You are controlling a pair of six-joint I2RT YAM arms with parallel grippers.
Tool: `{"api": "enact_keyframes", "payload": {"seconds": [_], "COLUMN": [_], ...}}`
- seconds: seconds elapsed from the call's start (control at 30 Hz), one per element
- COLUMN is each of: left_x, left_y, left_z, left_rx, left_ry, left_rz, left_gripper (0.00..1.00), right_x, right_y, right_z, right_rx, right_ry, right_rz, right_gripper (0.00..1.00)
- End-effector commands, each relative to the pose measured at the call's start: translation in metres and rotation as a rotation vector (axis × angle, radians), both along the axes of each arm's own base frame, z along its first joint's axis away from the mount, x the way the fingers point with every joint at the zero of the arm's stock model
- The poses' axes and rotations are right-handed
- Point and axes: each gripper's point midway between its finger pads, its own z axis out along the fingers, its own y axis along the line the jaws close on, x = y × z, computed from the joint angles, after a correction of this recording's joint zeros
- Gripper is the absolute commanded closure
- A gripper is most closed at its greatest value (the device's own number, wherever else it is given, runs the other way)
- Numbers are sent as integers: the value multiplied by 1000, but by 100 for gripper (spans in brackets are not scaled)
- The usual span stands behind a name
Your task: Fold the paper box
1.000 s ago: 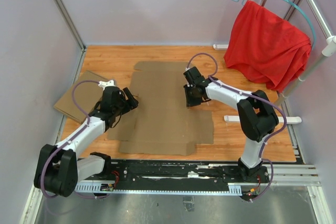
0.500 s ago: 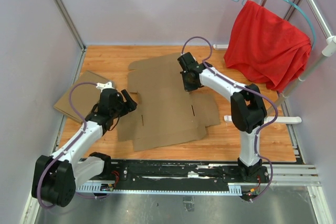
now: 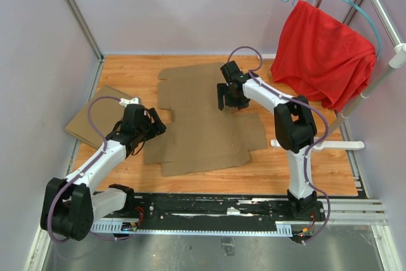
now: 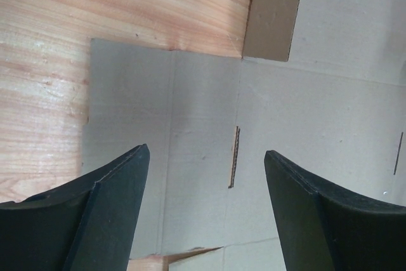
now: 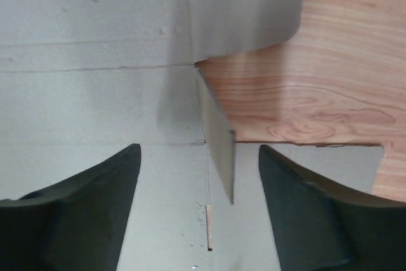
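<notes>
Arms (image 3: pixel 104 157): white links, black joints, purple cables (image 3: pixel 89 117), black fingers (image 4: pixel 108 214)

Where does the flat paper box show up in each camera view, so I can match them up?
Top external: the paper box lies flat in the middle of the table.
Left wrist: it fills the right and lower parts of the frame.
Right wrist: it covers the left side and the top.
Shared landmark: the wooden table, bare at upper left in the left wrist view and at right in the right wrist view.
</notes>
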Motion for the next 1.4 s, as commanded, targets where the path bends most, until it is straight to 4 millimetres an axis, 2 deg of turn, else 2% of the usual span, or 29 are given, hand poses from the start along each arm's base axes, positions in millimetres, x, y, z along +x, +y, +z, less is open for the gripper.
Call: {"api": "enact_keyframes", "payload": {"seconds": [0.0, 0.1, 0.2, 0.33, 0.4, 0.53, 0.7, 0.97, 1.03, 1.2, 1.27, 1.37], "left_x": [-3, -13, -26, -50, -61, -76, -81, -85, -85, -87, -88, -88], "left_y": [0, -4, -12, -36, -39, -39, -38, -32, -32, -33, -33, -34], "left_z": [6, -4, -13, -26, -31, -37, -41, -45, -45, -47, -48, -47], "left_rx": [-1, -34, -94, -214, -217, -192, -174, -146, -141, -129, -125, -127], "left_ry": [-11, 16, 34, 58, 77, 101, 126, 158, 162, 180, 185, 179], "left_rz": [-11, -14, -33, -108, -115, -122, -106, -56, -58, -62, -64, -62], "left_gripper": [20, 20, 20, 21, 21, 21, 23, 20, 19, 19, 19, 19], "right_x": [-4, -22, -58, -119, -149, -185, -204, -217, -218, -219, -221, -224], "right_y": [2, -10, -26, -41, -50, -59, -52, -29, -26, -22, -20, -15], "right_z": [24, 48, 62, 58, 43, 28, 17, 13, 11, 1, 1, 8], "right_rx": [60, 79, 92, 152, 139, 152, 227, 293, 288, 273, 272, 276], "right_ry": [-38, -89, -102, -87, -45, -7, 34, 52, 65, 94, 92, 75], "right_rz": [-15, -22, -18, 5, 29, 49, 78, 135, 144, 143, 151, 172], "right_gripper": [15, 8, 7, 7, 7, 9, 11, 15, 22, 49, 53, 52]}}
